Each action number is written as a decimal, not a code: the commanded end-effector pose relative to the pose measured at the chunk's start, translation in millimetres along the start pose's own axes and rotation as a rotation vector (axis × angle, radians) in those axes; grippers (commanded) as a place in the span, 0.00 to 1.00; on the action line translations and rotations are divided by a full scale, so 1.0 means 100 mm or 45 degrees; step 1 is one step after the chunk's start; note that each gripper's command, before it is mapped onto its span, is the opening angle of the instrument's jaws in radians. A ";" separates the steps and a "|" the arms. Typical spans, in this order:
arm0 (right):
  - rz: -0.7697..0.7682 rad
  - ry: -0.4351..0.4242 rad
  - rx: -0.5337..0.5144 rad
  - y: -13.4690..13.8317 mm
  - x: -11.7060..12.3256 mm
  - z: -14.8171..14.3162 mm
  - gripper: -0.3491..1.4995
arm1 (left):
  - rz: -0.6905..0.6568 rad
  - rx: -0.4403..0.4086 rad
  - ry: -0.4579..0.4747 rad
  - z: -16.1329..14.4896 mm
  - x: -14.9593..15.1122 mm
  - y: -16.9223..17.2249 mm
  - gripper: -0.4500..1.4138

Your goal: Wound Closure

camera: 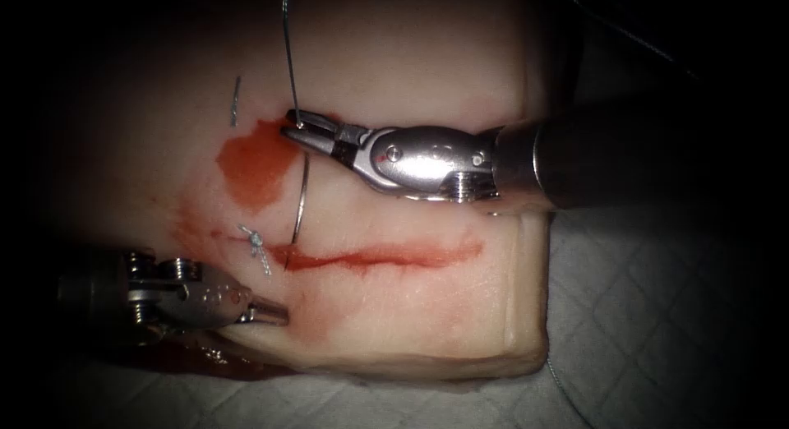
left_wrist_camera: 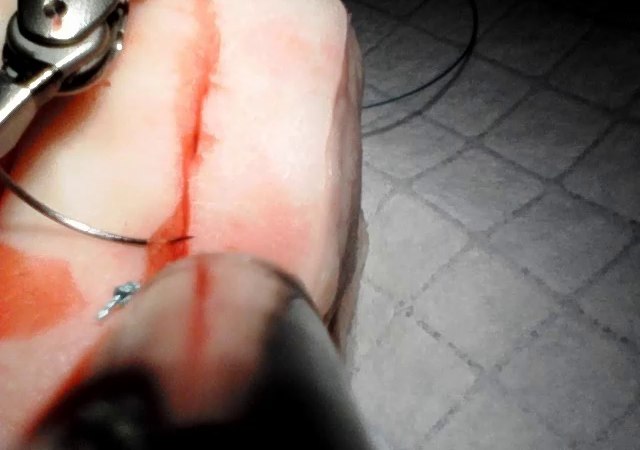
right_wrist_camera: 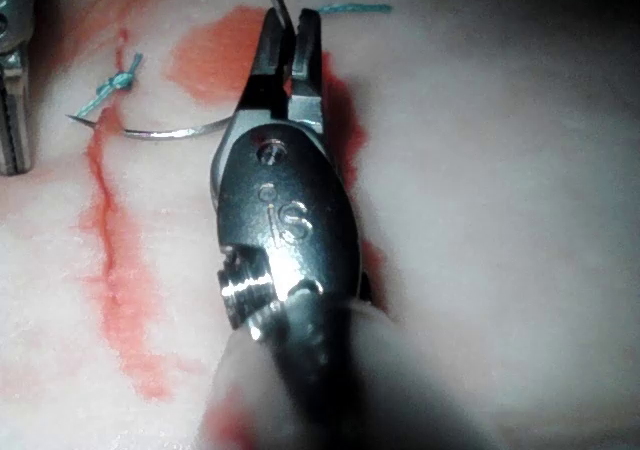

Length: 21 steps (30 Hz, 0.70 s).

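While the left fingers (camera: 275, 316) sit closed and empty, right fingers (camera: 289, 125) clamp needle (camera: 302, 200).

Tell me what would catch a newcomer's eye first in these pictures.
Probably the right tool, jaws shut on the curved needle near its thread end, above the cut; the needle's tip meets the tissue at the cut's left end. Beside it sit a red fluid patch and a tied knot, with the left tool holding nothing below.
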State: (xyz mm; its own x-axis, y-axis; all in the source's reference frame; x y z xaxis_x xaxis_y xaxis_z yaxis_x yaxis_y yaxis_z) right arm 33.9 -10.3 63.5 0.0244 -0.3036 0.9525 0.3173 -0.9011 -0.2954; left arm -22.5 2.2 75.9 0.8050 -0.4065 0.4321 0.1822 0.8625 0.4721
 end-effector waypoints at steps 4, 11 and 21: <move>0.145 -0.002 -0.004 0.008 0.011 0.008 0.00 | 0.001 0.003 0.000 0.005 -0.001 0.001 0.01; 0.258 0.001 0.018 0.006 0.018 0.003 0.00 | -0.022 0.010 -0.046 0.001 -0.004 0.003 0.41; 0.307 0.002 0.082 -0.019 0.027 -0.013 0.00 | -0.252 0.063 -0.143 -0.057 -0.026 0.010 0.55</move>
State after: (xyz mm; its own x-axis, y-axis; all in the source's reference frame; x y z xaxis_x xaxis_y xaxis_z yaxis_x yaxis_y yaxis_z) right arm 31.2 -9.8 66.2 0.1083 -0.5154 0.8501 0.3626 -0.7757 -0.5165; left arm -20.4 6.6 70.0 0.6994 -0.5696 0.4318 0.2824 0.7752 0.5651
